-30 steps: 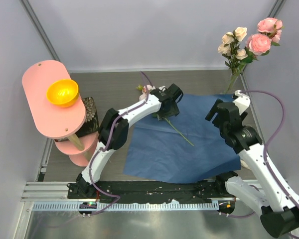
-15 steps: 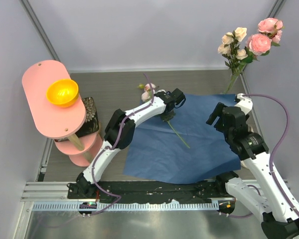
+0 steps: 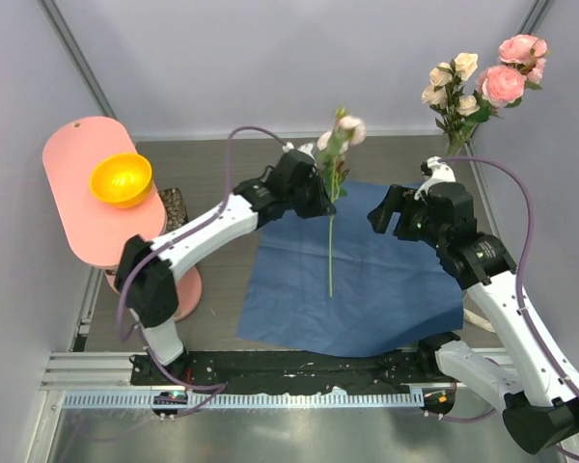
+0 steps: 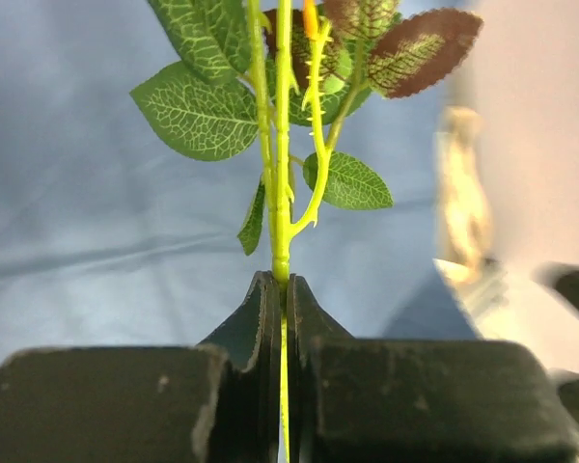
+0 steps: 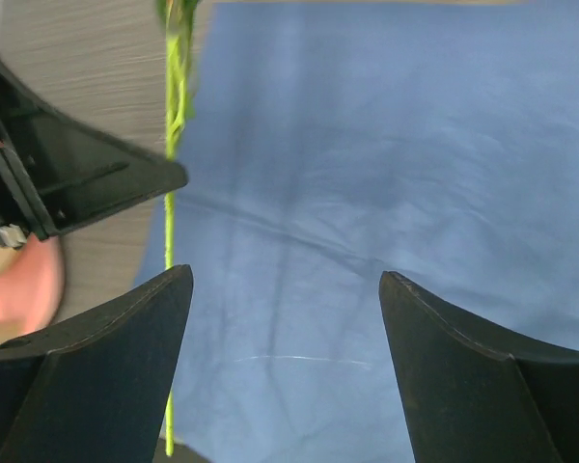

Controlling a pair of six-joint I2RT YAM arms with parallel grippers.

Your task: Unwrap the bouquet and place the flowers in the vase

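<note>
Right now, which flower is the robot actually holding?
The lone rose stem in the middle, hanging upright over the blue paper, pinched in the left arm's fingers. The other flowers stand bunched in the far right corner, untouched.

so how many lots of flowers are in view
2. One bunch stands upright in the far right corner; one sprig hangs over the blue paper, its stem pinched in the left claw. Stems within the bunch may be hidden.

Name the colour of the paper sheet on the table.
The paper sheet is plain blue; best seen in the top external view.
</note>
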